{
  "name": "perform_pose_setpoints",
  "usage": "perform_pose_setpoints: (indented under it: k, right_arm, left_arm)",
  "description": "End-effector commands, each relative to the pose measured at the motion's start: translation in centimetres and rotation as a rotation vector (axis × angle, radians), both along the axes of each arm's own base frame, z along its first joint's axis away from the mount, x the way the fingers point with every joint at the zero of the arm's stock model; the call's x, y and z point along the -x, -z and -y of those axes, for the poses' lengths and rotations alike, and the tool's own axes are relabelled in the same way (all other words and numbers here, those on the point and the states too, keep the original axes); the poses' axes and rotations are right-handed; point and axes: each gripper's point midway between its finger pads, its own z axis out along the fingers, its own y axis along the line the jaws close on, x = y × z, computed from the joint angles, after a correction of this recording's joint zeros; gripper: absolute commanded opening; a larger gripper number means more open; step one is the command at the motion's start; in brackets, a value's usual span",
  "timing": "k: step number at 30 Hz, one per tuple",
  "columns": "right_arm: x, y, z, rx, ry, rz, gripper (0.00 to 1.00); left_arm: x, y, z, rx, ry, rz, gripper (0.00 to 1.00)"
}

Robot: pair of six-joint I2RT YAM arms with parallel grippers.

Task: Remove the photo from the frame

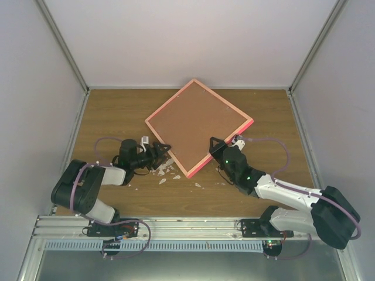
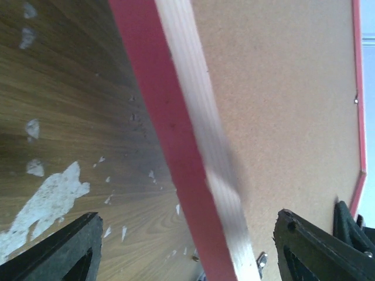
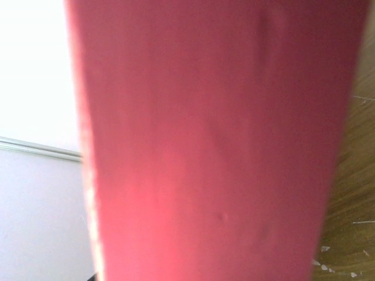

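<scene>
Frame is held up, tilted, back-up over the worktop, brown backing board in it, photo hidden. Right gripper jaws clamp its near-right edge; left gripper jaws stand wide around the near-left edge.

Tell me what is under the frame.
Only the wooden table shows beneath the frame, with white flecks near its edge. Its brown back faces up, so the photo and the front face are hidden.

Soft even overhead light, faint shadows; the frame a close pink-red blur in the right wrist view.
</scene>
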Motion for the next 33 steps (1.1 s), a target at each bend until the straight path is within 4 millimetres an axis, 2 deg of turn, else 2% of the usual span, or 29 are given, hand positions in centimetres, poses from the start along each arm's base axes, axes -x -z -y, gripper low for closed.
perform_pose_setpoints:
  k: [1, 7, 14, 18, 22, 26, 33]
  right_arm:
    - [0.1, 0.0, 0.0, -0.016, -0.001, -0.002, 0.01]
    - [0.2, 0.9, -0.4, -0.022, -0.018, -0.032, 0.01]
    - [0.5, 1.8, -0.2, -0.008, -0.014, -0.069, 0.01]
    - [0.5, 2.2, 0.0, 0.015, -0.011, -0.081, 0.07]
    - [0.7, 2.6, 0.4, 0.034, -0.007, -0.094, 0.21]
    - [1.0, 2.7, 0.9, 0.067, -0.004, -0.099, 0.42]
    - [1.9, 3.7, 3.3, 0.146, 0.036, -0.146, 0.73]
  left_arm:
    - [-0.8, -2.7, 1.2, 0.082, 0.035, 0.100, 0.77]
    - [-1.1, -2.4, 1.9, 0.114, 0.046, 0.084, 0.61]
    - [-0.8, -2.0, 2.3, 0.172, 0.044, 0.048, 0.34]
    - [-0.5, -1.9, 2.3, 0.197, 0.041, 0.036, 0.22]
    - [-0.5, -1.7, 2.3, 0.203, 0.036, 0.025, 0.15]
    - [-0.6, -1.6, 2.3, 0.204, 0.035, 0.017, 0.13]
    - [-0.5, -0.8, 2.4, 0.210, 0.043, -0.005, 0.09]
